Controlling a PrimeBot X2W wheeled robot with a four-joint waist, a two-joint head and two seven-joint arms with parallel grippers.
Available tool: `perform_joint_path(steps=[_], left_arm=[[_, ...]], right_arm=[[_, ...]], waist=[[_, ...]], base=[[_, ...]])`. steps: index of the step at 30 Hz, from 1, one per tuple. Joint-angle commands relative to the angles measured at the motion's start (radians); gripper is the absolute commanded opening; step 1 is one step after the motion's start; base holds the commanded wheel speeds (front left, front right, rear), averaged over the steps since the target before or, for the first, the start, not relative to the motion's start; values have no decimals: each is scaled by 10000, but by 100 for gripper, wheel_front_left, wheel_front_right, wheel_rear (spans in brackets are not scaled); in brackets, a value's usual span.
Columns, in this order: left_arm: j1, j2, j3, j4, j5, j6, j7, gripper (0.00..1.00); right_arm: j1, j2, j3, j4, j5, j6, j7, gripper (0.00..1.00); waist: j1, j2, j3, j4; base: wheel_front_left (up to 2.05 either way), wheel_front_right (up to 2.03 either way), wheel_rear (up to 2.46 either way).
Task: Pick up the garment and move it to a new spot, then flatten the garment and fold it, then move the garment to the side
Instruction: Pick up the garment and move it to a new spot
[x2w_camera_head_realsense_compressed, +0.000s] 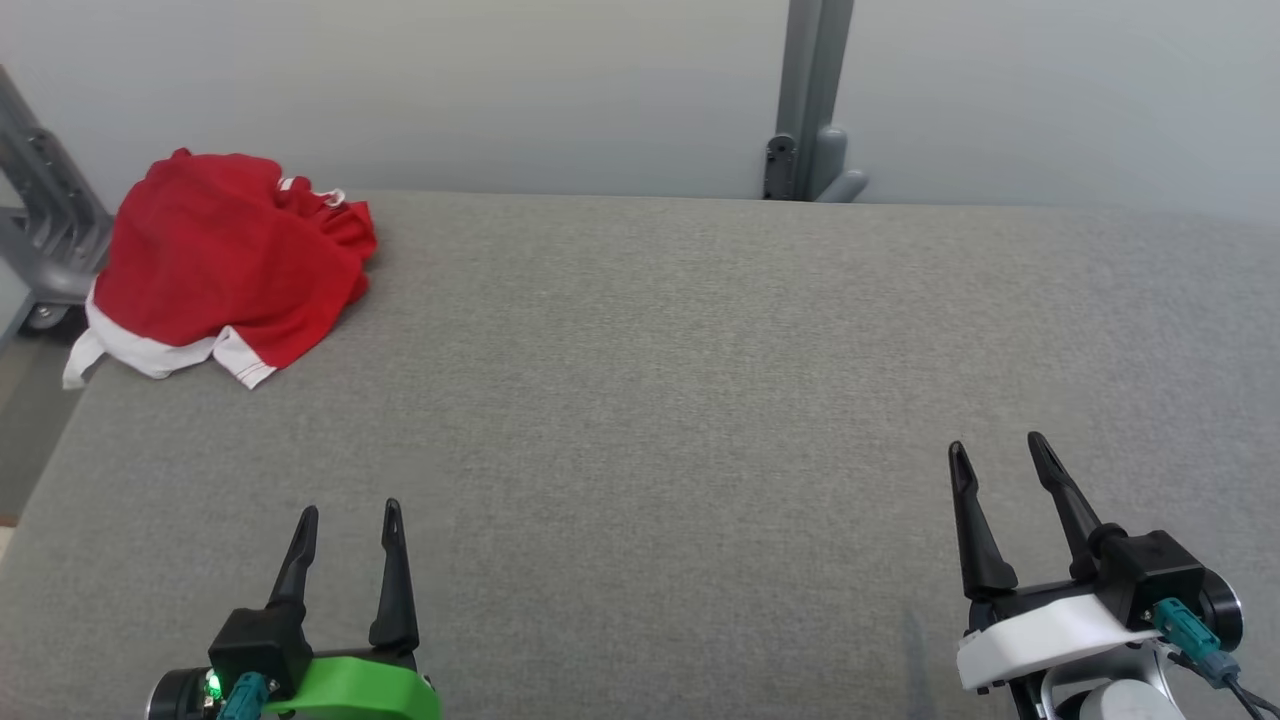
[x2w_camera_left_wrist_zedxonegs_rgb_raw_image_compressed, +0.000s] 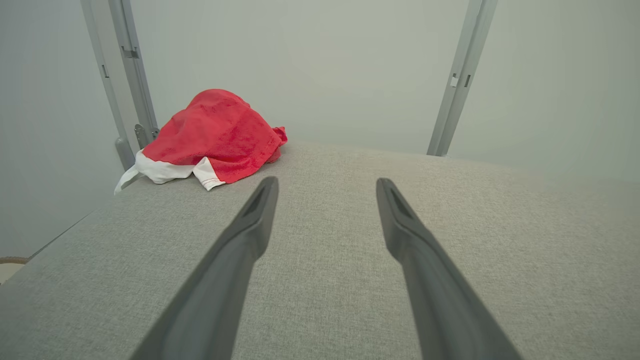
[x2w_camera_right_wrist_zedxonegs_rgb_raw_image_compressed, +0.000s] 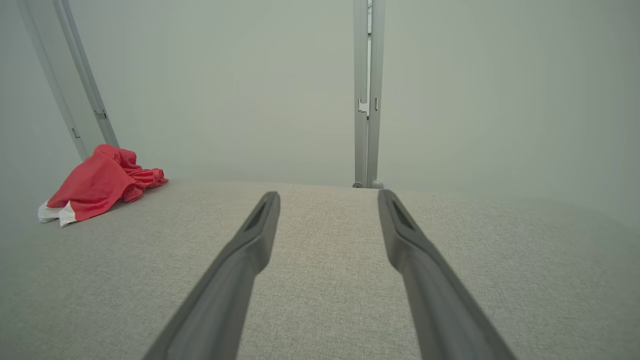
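Grey woven cloth covers the tabletop (x2w_camera_head_realsense_compressed: 700, 380), with a pale wall behind its far edge. At the tabletop's far left corner lies the garment (x2w_camera_head_realsense_compressed: 225, 270), red with white trim and crumpled in a heap, one white strip hanging over the tabletop's left edge. The left pincer (x2w_camera_head_realsense_compressed: 351, 507) is over the tabletop's near left part, spread and empty. The right pincer (x2w_camera_head_realsense_compressed: 996, 442) is over its near right part, likewise spread and empty. Both are well apart from the garment. As I judge it, nothing is done yet: lifting, moving, flattening, folding and setting aside all remain. Count: one garment, two pincers, one tabletop.
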Motion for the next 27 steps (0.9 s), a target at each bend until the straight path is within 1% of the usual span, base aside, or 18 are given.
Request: perform_joint_path(steps=[1,13,15,22,27], left_arm=[[-94,62,15,-9,85,-8,-26,100],[88,54,451,-25,305,-103,-24,100],[214,57,641,-156,296,-61,-15,100],[500,46,1006,-639,61,214,-13,100],[671,48,1030,-848,-70,327,-13,100]], right_arm=[[135,-34,-60,-43,23,1,-41,100],[176,-32,78,-33,249,1,-41,100],[99,-28,280,5,264,1,-41,100],[-405,-43,841,210,163,-3,-41,100],[-618,-39,953,309,134,-1,-41,100]], waist=[[0,0,-24,790],[0,0,-101,3572],[0,0,-3,4001],[0,0,346,4243],[0,0,470,4313]], base=[[0,0,0],[0,0,0],[0,0,0],[0,0,0],[0,0,0]])
